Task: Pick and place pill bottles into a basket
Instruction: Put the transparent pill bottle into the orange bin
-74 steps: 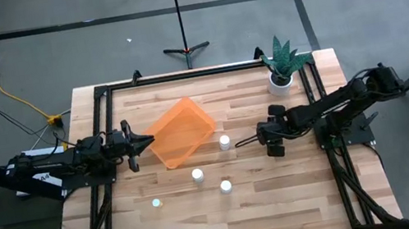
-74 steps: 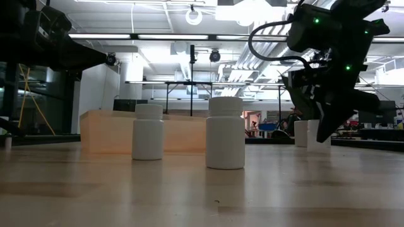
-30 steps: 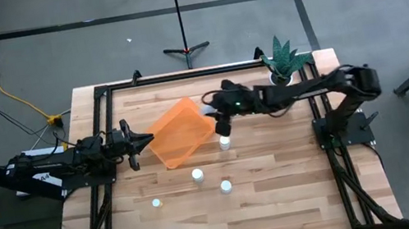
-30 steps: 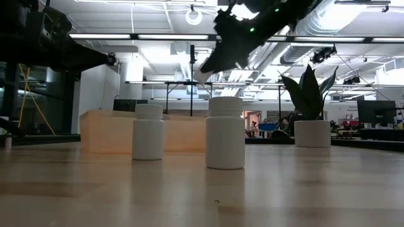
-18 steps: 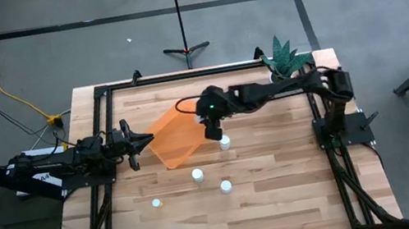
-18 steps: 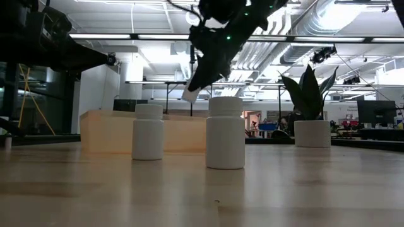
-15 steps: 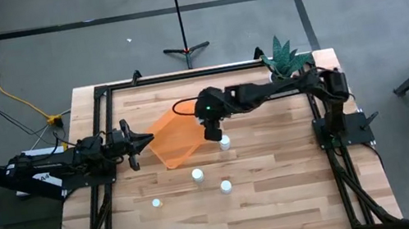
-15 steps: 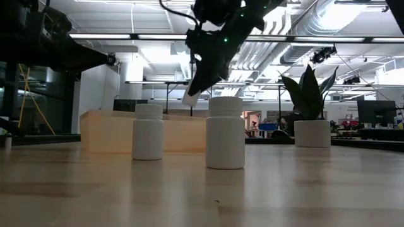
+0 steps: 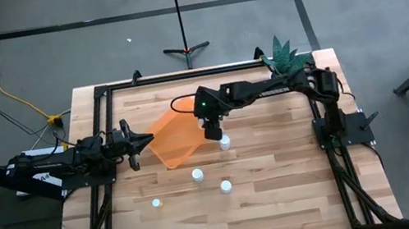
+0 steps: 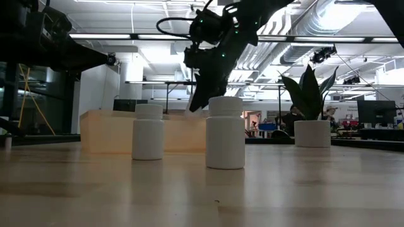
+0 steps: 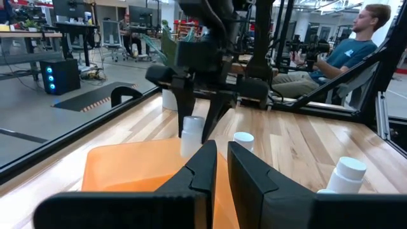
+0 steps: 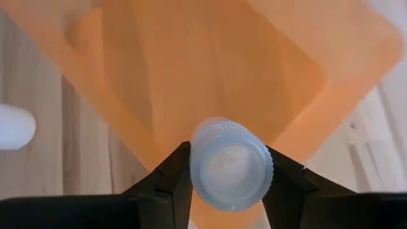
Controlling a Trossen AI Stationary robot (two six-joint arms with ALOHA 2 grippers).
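The orange basket (image 9: 178,133) lies on the table left of centre, and also shows in the right wrist view (image 12: 210,57). My right gripper (image 9: 212,132) is shut on a white pill bottle (image 12: 230,172) above the basket's right edge. Several more pill bottles stand on their bases on the table, among them one just right of the basket (image 9: 225,141), one nearer (image 9: 197,175) and another (image 9: 225,185). My left gripper (image 9: 141,142) is at the basket's left corner, its fingers (image 11: 205,166) nearly together. My right gripper pinches the bottle between its two fingers (image 12: 175,181), one on each side just below the ribbed cap (image 12: 230,166). The fingers come from above, pointing down. The bottle (image 11: 191,137) hangs upright, cap up, clear of the basket. My left gripper does not touch the basket's corner.
A white pot with a green plant (image 9: 283,64) stands at the far right corner. A black frame (image 9: 181,75) runs round the table. Two bottles (image 10: 148,131) (image 10: 225,132) stand in front of the basket in the low view. A person (image 11: 359,44) sits beyond the table.
My right gripper has carried the bottle toward the table's left and up, from right of the lone bottle to the basket's right edge. It has tipped from slanting to pointing down. The left arm has kept still.
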